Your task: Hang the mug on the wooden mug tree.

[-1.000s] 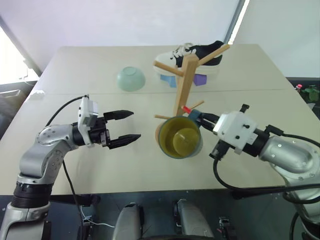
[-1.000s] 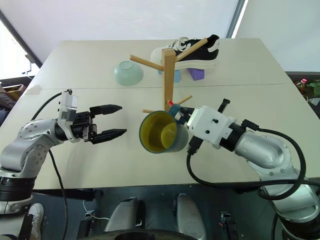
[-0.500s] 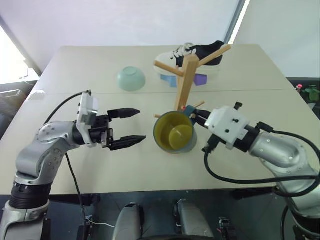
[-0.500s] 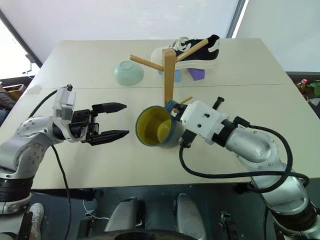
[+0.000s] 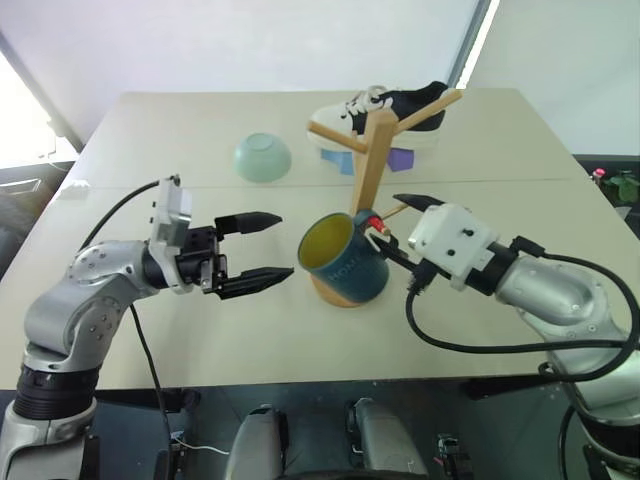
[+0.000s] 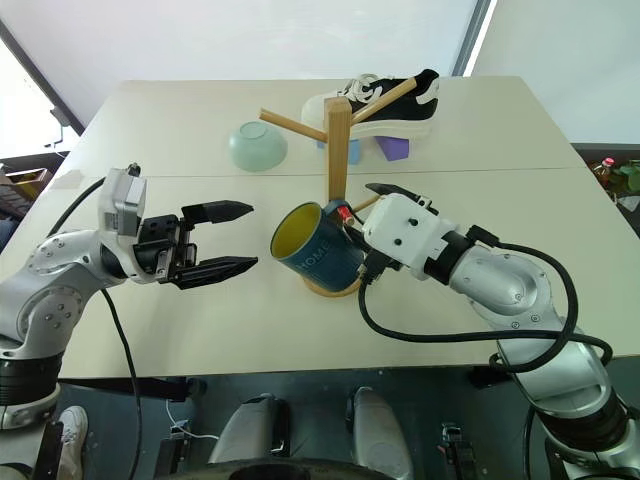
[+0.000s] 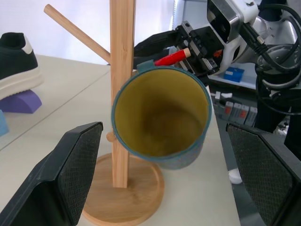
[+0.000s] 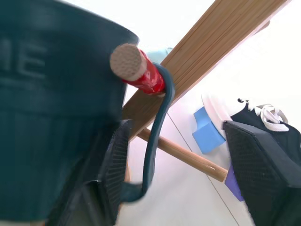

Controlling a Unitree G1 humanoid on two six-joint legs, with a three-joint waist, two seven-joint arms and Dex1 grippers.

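1. One pale table carries everything, and the wooden mug tree stands near its middle as the landmark for what follows.
2. Beyond the wooden mug tree, toward the far edge, lies a black and white shoe on blue and purple blocks.
3. Left of the wooden mug tree and a little farther back sits a pale green bowl, upside down and well apart from the post.
4. At the foot of the post hangs the mug, its loop handle threaded over the red-marked peg; it tilts with its yellow mouth turned toward the left gripper, and its body hangs over the round base.
5. Right of the wooden mug tree is the right gripper, its two fingers parted; one finger passes above the red peg and the other below it, so they straddle the handle side of the mug. In the right wrist view the handle runs between the fingers; whether either finger touches it I cannot tell.
6. Left of the wooden mug tree is the left gripper, level, with its fingers spread wide and holding nothing; its tips point at the mouth of the mug and stop short of the rim.
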